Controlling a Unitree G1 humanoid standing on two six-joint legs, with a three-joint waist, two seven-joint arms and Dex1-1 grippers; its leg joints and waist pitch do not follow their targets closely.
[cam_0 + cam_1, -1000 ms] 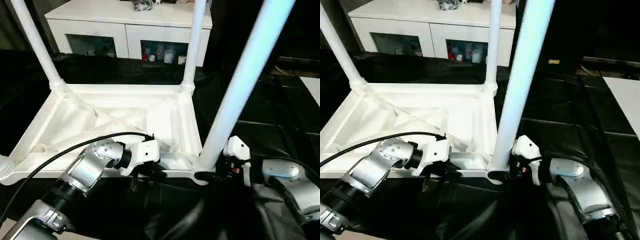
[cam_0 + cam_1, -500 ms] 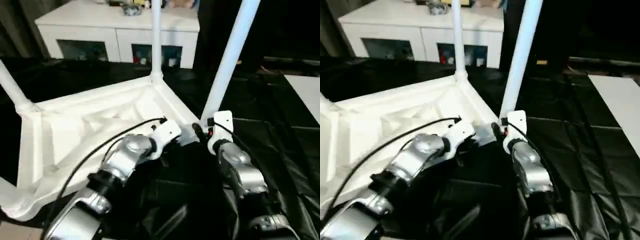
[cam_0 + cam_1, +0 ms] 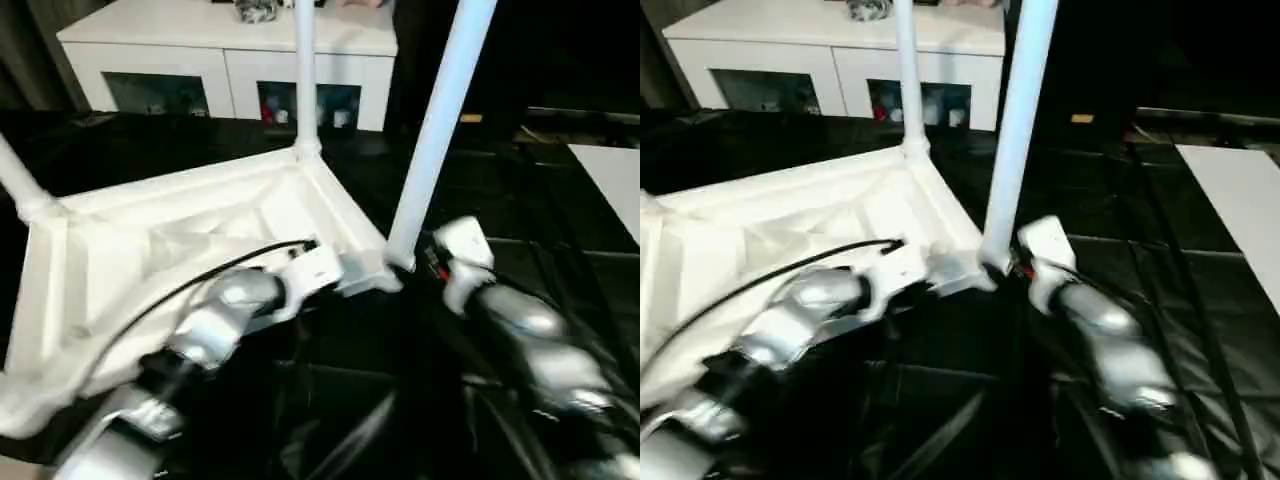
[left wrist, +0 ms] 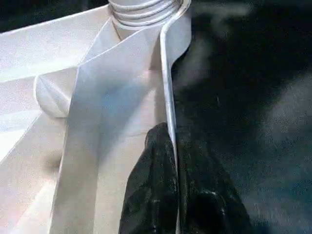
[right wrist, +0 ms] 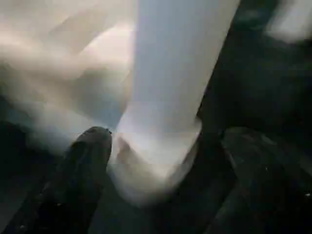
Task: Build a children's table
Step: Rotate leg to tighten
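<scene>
Left gripper (image 4: 175,195) pinches the upturned tabletop (image 3: 150,240) rim; right gripper (image 5: 161,185), fingers spread, straddles the near leg (image 3: 430,140)

The white ribbed tabletop (image 3: 170,250) lies upside down; white tapered legs (image 3: 437,130) stand upright in its corner sockets.

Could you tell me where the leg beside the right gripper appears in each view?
Left eye view: leg right of centre.
Right eye view: leg near centre.
Left wrist view: its ribbed base, beyond the tabletop rim.
Right wrist view: leg in the middle.
Shared landmark: its corner socket.
</scene>
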